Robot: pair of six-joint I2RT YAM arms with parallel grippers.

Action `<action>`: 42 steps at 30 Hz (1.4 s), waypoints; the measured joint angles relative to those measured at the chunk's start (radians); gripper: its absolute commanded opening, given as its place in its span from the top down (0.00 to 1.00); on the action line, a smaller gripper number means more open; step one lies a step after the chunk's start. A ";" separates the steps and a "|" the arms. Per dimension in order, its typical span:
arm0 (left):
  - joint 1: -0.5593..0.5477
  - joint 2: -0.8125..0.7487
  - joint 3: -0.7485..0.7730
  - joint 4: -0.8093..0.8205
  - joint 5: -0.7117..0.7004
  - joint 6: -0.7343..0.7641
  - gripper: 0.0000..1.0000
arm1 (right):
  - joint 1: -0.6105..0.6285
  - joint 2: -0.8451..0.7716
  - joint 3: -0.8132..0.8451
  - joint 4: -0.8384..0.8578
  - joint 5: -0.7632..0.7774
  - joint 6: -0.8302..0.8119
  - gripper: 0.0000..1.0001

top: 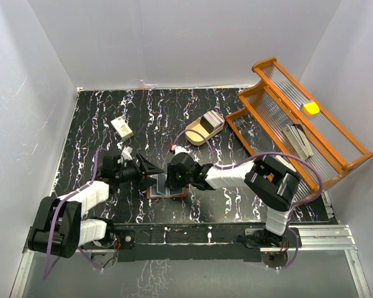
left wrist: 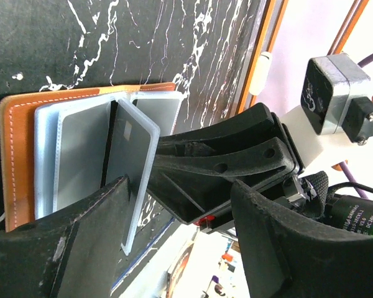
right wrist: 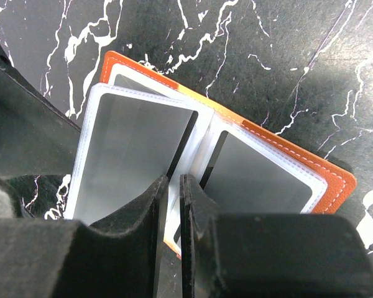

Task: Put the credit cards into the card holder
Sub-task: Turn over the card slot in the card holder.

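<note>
The card holder point(top: 166, 189) lies open on the table, brown leather with clear sleeves point(right wrist: 336, 180). One sleeve point(left wrist: 137, 167) stands raised with a dark credit card point(left wrist: 125, 152) in it. Grey credit cards point(right wrist: 133, 149) fill the sleeves on both sides of the fold. My right gripper point(right wrist: 174, 181) hangs over the fold, its jaws a thin slit apart with nothing between them. My left gripper point(left wrist: 180, 189) is open wide; the raised sleeve leans by its left finger point(left wrist: 81, 242). The right gripper point(left wrist: 224, 161) is just beyond its fingertips. In the top view both grippers, left point(top: 153, 176) and right point(top: 172, 182), meet over the holder.
A beige oval tray point(top: 198, 138) with a flat greyish thing on it sits behind the holder. A small cream block point(top: 122, 126) lies at the back left. An orange rack point(top: 280, 102) with a yellow object point(top: 310, 108) leans along the right side. White walls enclose the table.
</note>
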 measured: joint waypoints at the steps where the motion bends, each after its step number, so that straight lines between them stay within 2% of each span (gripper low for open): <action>1: -0.005 0.000 -0.002 0.000 0.000 -0.004 0.37 | 0.000 0.000 0.000 0.000 0.000 0.000 0.86; 7: -0.011 -0.006 0.008 -0.062 -0.021 0.033 0.36 | 0.000 0.000 -0.002 0.002 -0.001 0.000 0.88; 11: -0.013 -0.007 0.024 -0.087 -0.024 0.050 0.39 | 0.000 0.000 -0.007 0.009 -0.001 0.000 0.88; 15: -0.013 -0.016 0.045 -0.128 -0.037 0.076 0.47 | 0.000 -0.001 -0.008 0.010 -0.001 -0.001 0.89; 19: -0.013 -0.029 0.062 -0.162 -0.050 0.102 0.49 | 0.000 -0.001 -0.008 0.010 0.000 -0.003 0.90; 31: -0.013 -0.029 0.140 -0.301 -0.116 0.198 0.37 | 0.000 -0.001 -0.008 0.008 0.002 -0.005 0.93; 42: -0.013 -0.024 0.164 -0.356 -0.158 0.251 0.35 | 0.000 0.000 -0.008 0.008 0.002 -0.005 0.93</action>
